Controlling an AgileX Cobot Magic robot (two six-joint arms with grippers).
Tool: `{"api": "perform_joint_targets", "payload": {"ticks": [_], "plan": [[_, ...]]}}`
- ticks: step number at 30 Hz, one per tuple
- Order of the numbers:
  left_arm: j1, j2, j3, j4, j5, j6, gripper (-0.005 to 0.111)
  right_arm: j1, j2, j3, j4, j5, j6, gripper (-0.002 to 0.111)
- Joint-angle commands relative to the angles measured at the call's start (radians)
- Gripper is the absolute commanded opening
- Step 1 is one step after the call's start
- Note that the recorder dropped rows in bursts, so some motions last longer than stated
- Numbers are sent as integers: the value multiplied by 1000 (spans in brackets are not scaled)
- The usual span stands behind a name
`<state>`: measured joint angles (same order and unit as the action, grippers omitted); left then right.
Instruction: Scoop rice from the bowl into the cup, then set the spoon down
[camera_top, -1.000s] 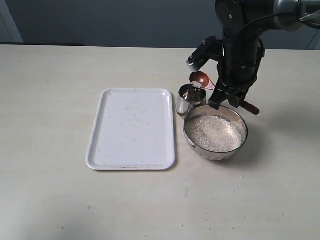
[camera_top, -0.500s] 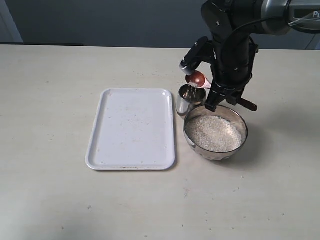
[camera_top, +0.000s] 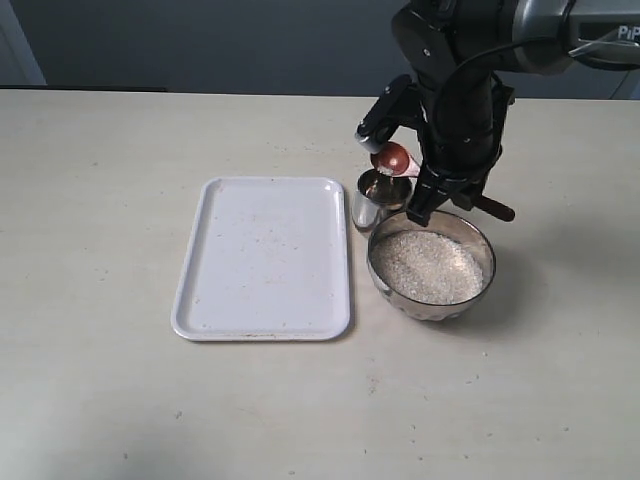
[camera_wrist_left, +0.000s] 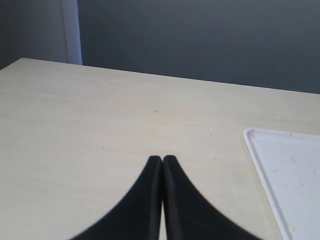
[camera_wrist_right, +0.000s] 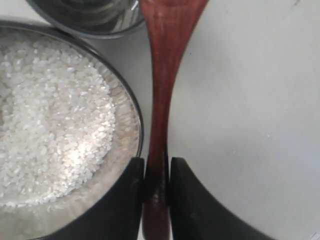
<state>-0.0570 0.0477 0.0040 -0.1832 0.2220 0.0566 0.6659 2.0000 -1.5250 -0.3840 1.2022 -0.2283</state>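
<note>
A pale beige desk runs back to a dark grey-blue wall. Your spoon hangs in the air. Its oval head is just above the mouth of the cup and tips down toward it, and a few white grains seem to be at its lower lip. It is dark reddish-brown wood, glossy on the head, with a slim handle that runs back just outside the rim of the bowl.

Your right hand pinches that handle near its far end, one finger on either side. The cup is a small shiny steel tumbler touching, or nearly touching, the bowl's far-left side. From the right wrist view you see only its dark inner wall, so you cannot tell how full it is. The bowl holds a broad heap of rice, off-white and granular, well up its sides.

As for progress, you look to be mid-pour. A scoop is out of the bowl and is emptying into the cup. You have yet to finish the tip and set the spoon down.

A white tray lies left of the cup, bare but for a few specks. Your left hand hangs well above the desk near the tray's corner, fingers pressed together on nothing.
</note>
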Motion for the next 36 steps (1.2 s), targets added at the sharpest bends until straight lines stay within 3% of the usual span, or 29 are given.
{"api": "perform_joint_targets", "payload": {"ticks": [1,36], "plan": [[-5,-1,-4,0,-14,-2,1,4,1,5,-32,4,20,-1],[-5,-1,-4,1,-14,-2,1,4,1,5,-54,16,76,-1]]}}
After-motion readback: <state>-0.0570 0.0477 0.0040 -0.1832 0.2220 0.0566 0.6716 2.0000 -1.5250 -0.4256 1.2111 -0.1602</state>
